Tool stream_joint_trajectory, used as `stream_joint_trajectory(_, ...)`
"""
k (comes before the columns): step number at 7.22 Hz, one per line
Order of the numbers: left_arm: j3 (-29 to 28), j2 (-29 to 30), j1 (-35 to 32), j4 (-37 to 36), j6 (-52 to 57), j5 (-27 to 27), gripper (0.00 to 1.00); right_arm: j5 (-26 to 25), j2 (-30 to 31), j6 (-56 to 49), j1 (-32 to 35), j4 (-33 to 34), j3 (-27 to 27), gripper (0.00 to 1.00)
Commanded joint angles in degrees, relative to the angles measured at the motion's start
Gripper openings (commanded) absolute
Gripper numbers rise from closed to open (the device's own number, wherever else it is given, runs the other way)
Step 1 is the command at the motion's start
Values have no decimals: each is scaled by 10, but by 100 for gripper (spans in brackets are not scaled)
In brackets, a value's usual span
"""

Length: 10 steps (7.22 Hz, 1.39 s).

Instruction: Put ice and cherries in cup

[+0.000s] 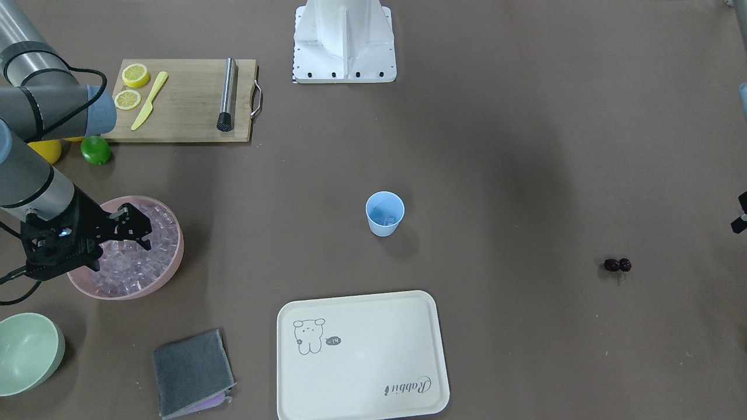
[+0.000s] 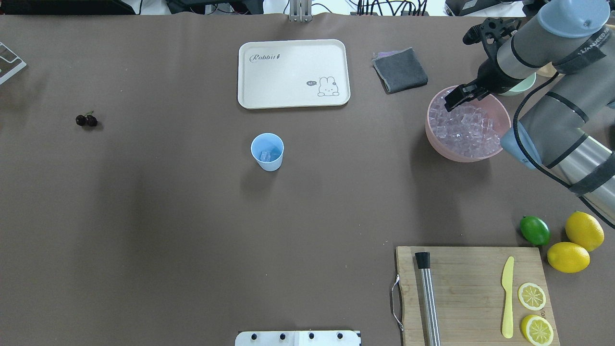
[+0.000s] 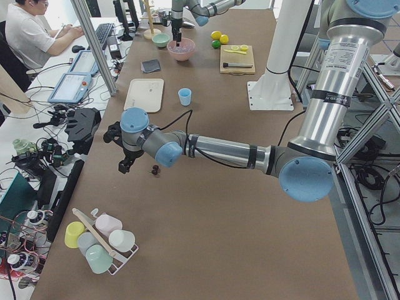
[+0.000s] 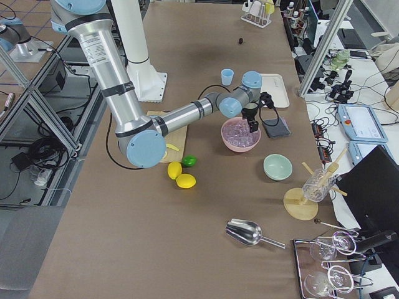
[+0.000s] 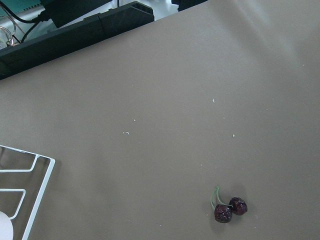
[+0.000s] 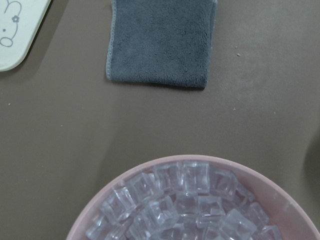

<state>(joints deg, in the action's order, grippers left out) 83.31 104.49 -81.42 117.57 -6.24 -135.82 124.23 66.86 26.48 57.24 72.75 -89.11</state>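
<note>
Right gripper [image 1: 143, 230] above a pink bowl [image 1: 169, 269] of ice [image 2: 463, 129], fingers [image 1: 135, 214] spread.
Cup [image 2: 267, 151], ice inside, stands well apart; cherries [image 2: 86, 120] lie beyond it near the left gripper [image 3: 125, 161], whose fingers are also spread.

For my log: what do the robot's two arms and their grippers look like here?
The right arm and left arm are silver-grey tubes with pale blue joint caps and dark bands. A black cable runs loosely along each forearm. The right gripper and left gripper are black, open-framed two-finger units. The left arm's upright tube carries small dark lettering.
</note>
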Motion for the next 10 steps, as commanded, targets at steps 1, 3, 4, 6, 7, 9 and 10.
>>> stream_joint_trajectory(1, 1, 0, 0, 1, 0, 0, 97, -10, -19, 2, -7, -2, 14, 91)
stream_joint_trajectory(3, -1, 0, 0, 1, 1, 0, 97, -10, -22, 0, -7, -2, 25, 90)
stream_joint_trajectory(4, -3, 0, 0, 2, 0, 0, 97, -10, -22, -1, -7, -2, 31, 90)
stream_joint_trajectory(6, -5, 0, 0, 13, 0, 1, 97, -11, -38, -1, -9, -2, 52, 89)
stream_joint_trajectory(7, -6, 0, 1, 13, 0, 5, 97, -12, -38, -2, -11, -2, 56, 89)
stream_joint_trajectory(9, -8, 1, 5, 13, 0, 6, 97, -16, -37, -4, -14, -3, 61, 89)
stream_joint_trajectory(10, -7, 1, 6, 13, 0, 6, 97, -18, -34, -3, -15, -20, 60, 89)
